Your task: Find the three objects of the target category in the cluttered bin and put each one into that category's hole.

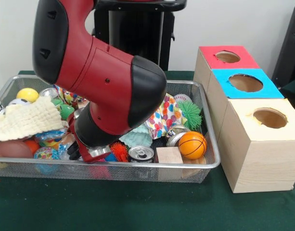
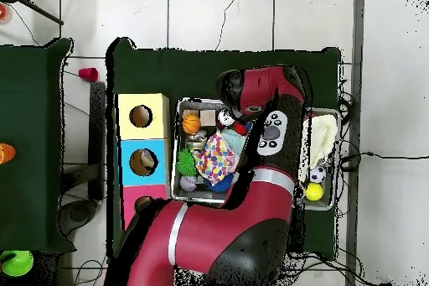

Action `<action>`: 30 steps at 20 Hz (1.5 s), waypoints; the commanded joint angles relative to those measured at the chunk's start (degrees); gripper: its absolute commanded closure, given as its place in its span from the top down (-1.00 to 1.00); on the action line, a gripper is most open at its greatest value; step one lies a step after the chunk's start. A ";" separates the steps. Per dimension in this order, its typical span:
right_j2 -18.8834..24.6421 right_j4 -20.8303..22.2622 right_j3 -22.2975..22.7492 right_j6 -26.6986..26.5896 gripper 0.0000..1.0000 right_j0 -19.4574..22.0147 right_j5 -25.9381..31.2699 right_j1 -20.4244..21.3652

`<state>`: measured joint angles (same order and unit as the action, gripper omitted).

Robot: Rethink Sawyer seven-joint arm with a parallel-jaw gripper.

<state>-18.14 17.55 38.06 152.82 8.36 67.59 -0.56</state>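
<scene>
Over at the left of the front view, the bin (image 1: 212, 162) sits on the green bench (image 1: 137, 207), packed tight: a yellow ball (image 1: 27, 94), a cream knitted cloth (image 1: 24, 120), bright patterned balls along the near wall. Moving in, the red and black arm (image 1: 99, 77) plunges down into the left-middle of the bin, and the claw (image 1: 89, 153) is buried low among the toys near the front wall. Whether it is released or clenched, I cannot tell; the wrist and clutter hide its tips. Whether a clear bottle shows itself in this view, I cannot say for sure, so the search looks far from over, and a bottle may or may not sit under the arm or beneath the cloth. Sliding right: an orange spiky ball (image 1: 120, 151), a silver can (image 1: 141, 154), a wooden cube (image 1: 169, 155), a small basketball (image 1: 192, 145), a confetti-print cloth (image 1: 164, 118), a green spiky ball (image 1: 190, 114). Then, beyond the bin's right wall, three boxes stand in a row, and the hole (image 1: 245, 83) in the blue-topped middle box is the target. That is the key relation: the hole lies well to the right of the claw in the front view, across most of the bin.
</scene>
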 commanded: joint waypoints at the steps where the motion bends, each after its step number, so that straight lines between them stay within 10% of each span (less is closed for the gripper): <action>1: 9.94 -0.59 7.85 -14.94 -1.00 2.18 -6.42 -2.94; 5: 11.87 -0.63 17.20 -14.89 -1.00 2.62 -18.84 4.69; 12: 15.51 -0.87 27.99 -19.00 -1.00 5.17 -20.05 15.20; 17: 17.06 1.00 27.32 -20.41 -1.00 6.33 -18.53 15.87; 18: 17.81 1.43 27.10 -20.05 1.00 6.89 -17.98 15.91; 30: 19.79 3.76 37.91 -17.11 1.00 8.84 -28.85 20.84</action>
<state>-5.48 17.67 62.66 150.57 15.38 46.31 16.93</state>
